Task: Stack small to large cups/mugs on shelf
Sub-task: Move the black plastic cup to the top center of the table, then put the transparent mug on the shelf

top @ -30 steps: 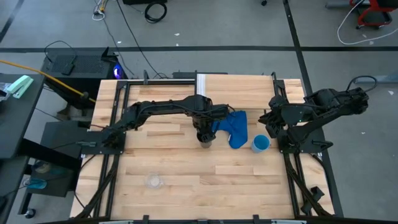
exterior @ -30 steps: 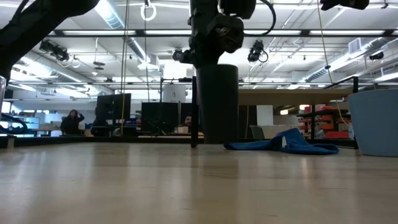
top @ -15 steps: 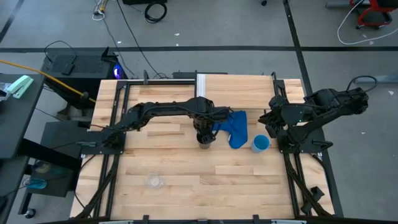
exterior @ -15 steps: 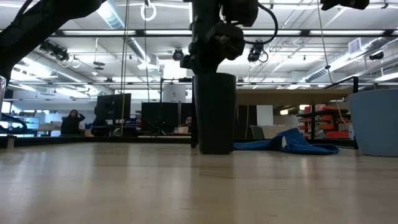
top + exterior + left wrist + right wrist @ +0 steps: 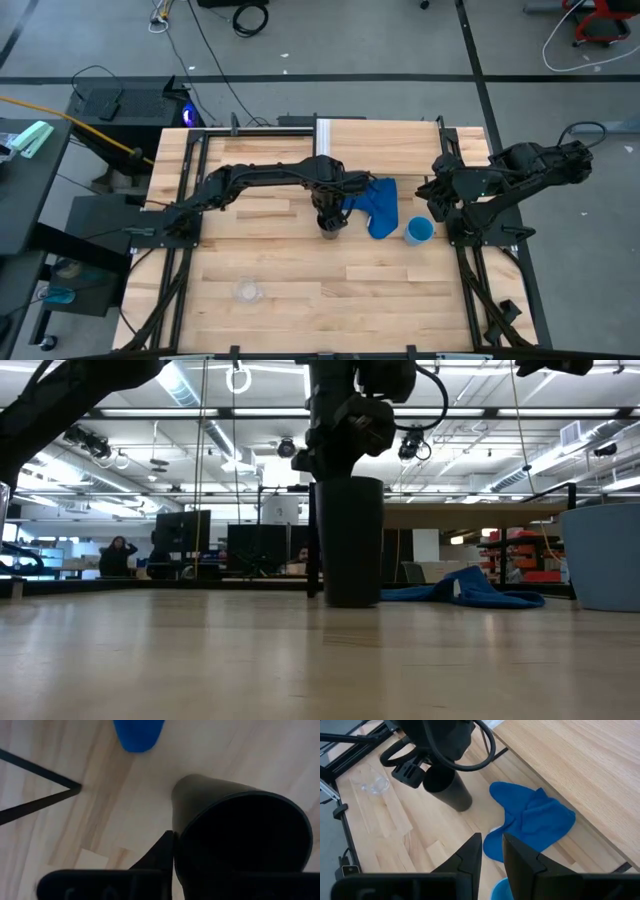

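The tall black tumbler (image 5: 329,222) stands upright at the table's middle, its base on the planks in the low view (image 5: 352,540). My left gripper (image 5: 328,212) is above it, shut on its rim. The bright blue cup (image 5: 419,232) stands to its right. The small clear glass (image 5: 247,291) stands near the front left. The pale wood shelf (image 5: 400,135) is at the far right. My right gripper (image 5: 491,845) waits open by the table's right edge, above the blue cup (image 5: 502,890). My left gripper holds the tumbler by its rim (image 5: 176,845), coming from above and pointing down. One finger (image 5: 162,852) lies against the outside of the wall. The other finger does not show against the dark mouth. The tumbler is upright with its base on the table.
A crumpled blue cloth (image 5: 375,205) lies between the tumbler and the blue cup, close to the shelf's front. The shelf's thin black legs (image 5: 312,540) stand just behind the tumbler. Bare planks stretch across the table's near half.
My left gripper has gone down with the black tumbler. The tumbler hung a little above the planks a second ago and now stands on them, still upright. My right arm has kept still.
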`<state>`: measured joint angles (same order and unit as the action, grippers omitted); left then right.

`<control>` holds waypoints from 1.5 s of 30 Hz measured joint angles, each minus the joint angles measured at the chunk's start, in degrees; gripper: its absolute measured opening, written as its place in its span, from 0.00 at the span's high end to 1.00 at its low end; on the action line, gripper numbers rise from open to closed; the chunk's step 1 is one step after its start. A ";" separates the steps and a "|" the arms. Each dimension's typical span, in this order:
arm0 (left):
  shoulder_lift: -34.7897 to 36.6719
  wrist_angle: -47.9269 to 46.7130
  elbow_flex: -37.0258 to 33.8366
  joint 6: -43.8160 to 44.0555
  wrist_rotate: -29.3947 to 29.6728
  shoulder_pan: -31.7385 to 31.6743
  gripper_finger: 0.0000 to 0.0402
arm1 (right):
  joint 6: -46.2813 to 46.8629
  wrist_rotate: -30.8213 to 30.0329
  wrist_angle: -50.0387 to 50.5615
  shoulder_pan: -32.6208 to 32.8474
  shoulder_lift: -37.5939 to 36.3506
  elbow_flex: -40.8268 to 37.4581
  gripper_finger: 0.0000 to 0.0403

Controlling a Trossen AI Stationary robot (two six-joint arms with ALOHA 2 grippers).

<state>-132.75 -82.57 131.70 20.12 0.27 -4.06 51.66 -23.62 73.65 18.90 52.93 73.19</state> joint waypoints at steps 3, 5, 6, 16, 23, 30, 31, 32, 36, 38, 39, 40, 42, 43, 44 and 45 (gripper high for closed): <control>0.00 0.18 0.01 -0.45 -1.09 -0.07 0.89 | 0.00 0.00 0.00 0.00 0.00 0.00 0.79; 0.00 0.54 0.00 -0.46 -1.18 -0.14 0.86 | -0.02 0.00 0.00 0.00 0.00 0.00 0.79; 0.00 0.58 0.01 -0.46 -1.30 -0.21 0.85 | -0.17 0.00 0.00 0.00 0.00 0.00 0.79; 0.41 0.19 0.02 0.53 -5.28 -1.93 0.74 | -0.26 0.02 0.00 0.00 0.00 0.00 0.79; 2.41 -5.86 3.23 1.60 -6.62 -2.64 0.71 | -0.39 0.05 0.02 0.02 0.00 0.00 0.79; 8.71 -7.50 3.15 2.71 -6.97 -1.80 0.71 | -0.39 0.05 0.02 0.02 0.02 0.00 0.79; 9.78 -7.49 3.21 3.44 -7.00 -1.46 0.72 | -0.39 0.04 0.02 0.02 0.02 0.02 0.79; 11.06 -7.40 3.21 3.80 -6.92 -1.18 0.72 | -0.39 0.04 0.02 0.02 0.02 0.01 0.79; 15.44 -7.46 2.75 6.68 -6.88 1.21 0.74 | -0.38 0.09 0.00 0.02 0.02 0.02 0.79; 17.51 -7.49 2.67 8.05 -6.81 2.96 0.75 | -0.38 0.09 0.00 0.02 0.01 0.00 0.79; 18.53 -7.45 2.71 8.58 -6.77 4.07 0.76 | -0.39 0.09 0.02 0.02 0.02 0.01 0.79; 19.66 -7.42 2.70 8.89 -6.86 5.30 0.76 | -0.39 0.09 0.00 0.02 0.02 0.00 0.79; 21.81 -7.42 2.69 9.40 -8.19 8.02 0.77 | -0.53 0.09 0.00 0.02 0.01 0.00 0.79; 22.82 -7.46 2.69 9.98 -9.18 9.43 0.78 | -0.67 0.09 0.01 0.02 0.00 0.01 0.79; 23.89 -7.42 2.71 11.19 -10.21 10.92 0.78 | -0.72 0.09 0.00 0.02 0.00 0.01 0.79; 25.11 -7.44 2.70 12.94 -10.81 12.54 0.79 | -0.75 0.09 0.00 0.02 0.02 0.02 0.79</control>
<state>-107.64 -90.01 134.39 33.06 -10.54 8.49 50.91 -23.53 73.65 18.92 52.95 73.20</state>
